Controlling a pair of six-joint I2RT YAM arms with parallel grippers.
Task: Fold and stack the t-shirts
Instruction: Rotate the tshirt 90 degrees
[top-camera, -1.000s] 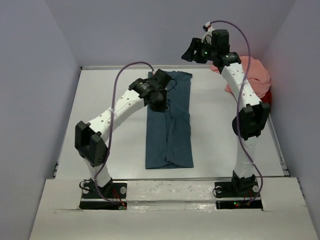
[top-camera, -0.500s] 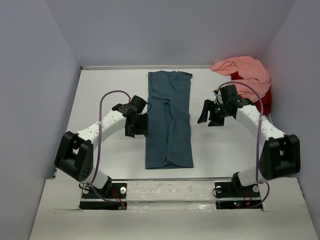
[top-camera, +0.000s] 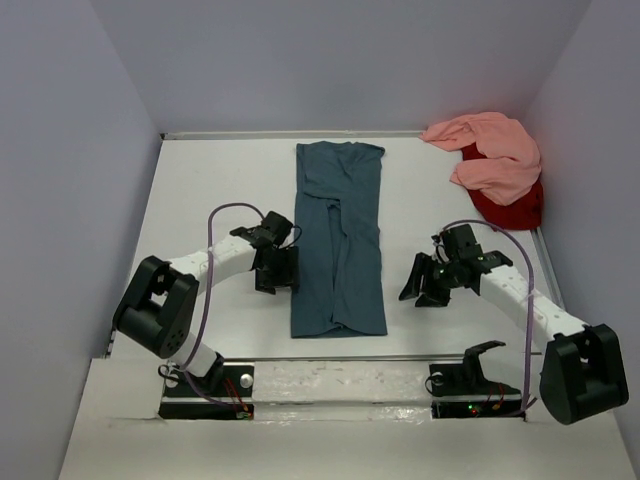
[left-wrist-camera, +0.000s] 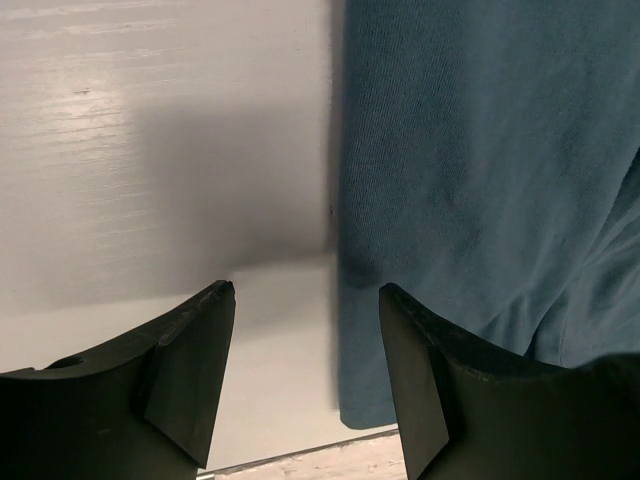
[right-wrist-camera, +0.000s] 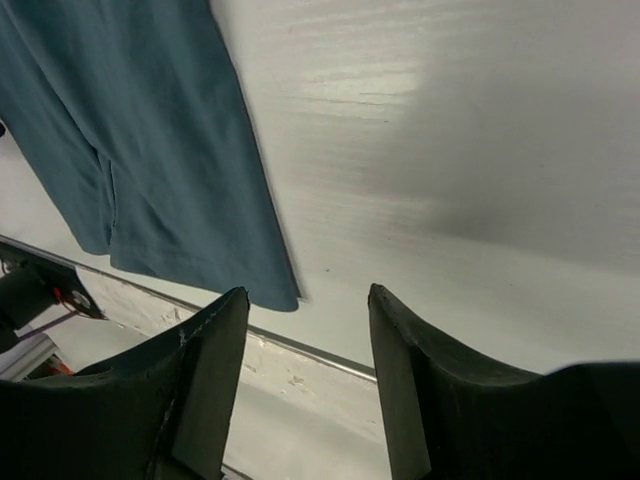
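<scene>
Corners first: left pincer (top-camera: 277, 283) and right pincer (top-camera: 418, 295) gape (both empty), so we pinch the teal shirt (top-camera: 340, 200) evenly at its near hem.

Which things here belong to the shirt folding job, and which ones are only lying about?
Job:
- blue shirt, folded into a long strip
- pink shirt, crumpled in the far right corner
- red shirt, partly under the pink one
- left tool and right tool, both open and empty

Not the job:
- table
- purple cables on the arms
</scene>
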